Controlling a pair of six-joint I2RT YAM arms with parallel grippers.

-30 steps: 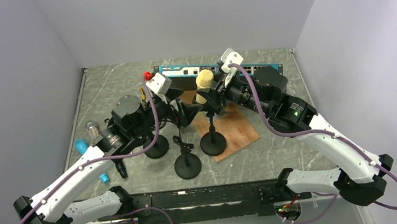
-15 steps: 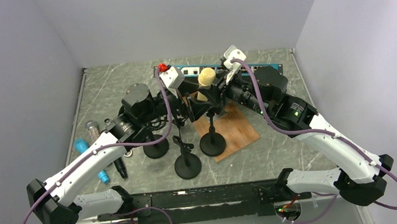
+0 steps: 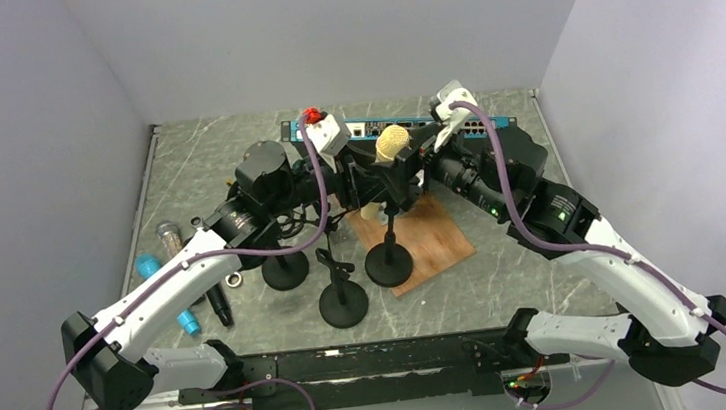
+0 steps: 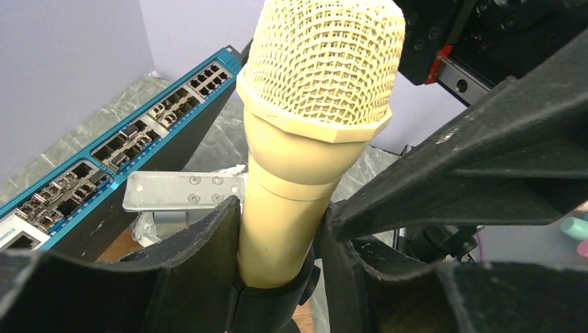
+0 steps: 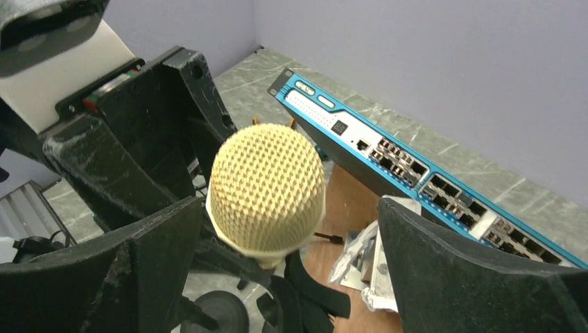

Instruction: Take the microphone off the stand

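Hemming the marble table on three sides, pale walls leave bare stone at right and back-left, while mid-table the microphone sits in its stand before the blue switch, left gripper clamped on its body, right gripper spread wide around its head.

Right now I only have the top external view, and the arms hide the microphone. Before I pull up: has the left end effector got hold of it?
Observer: Yes. The left wrist view shows the left end effector pinching the microphone on its cream body, just above the black clip.
Operator: And the right one?
Observer: The right end effector stands wide open astride the mesh head, not gripping it.
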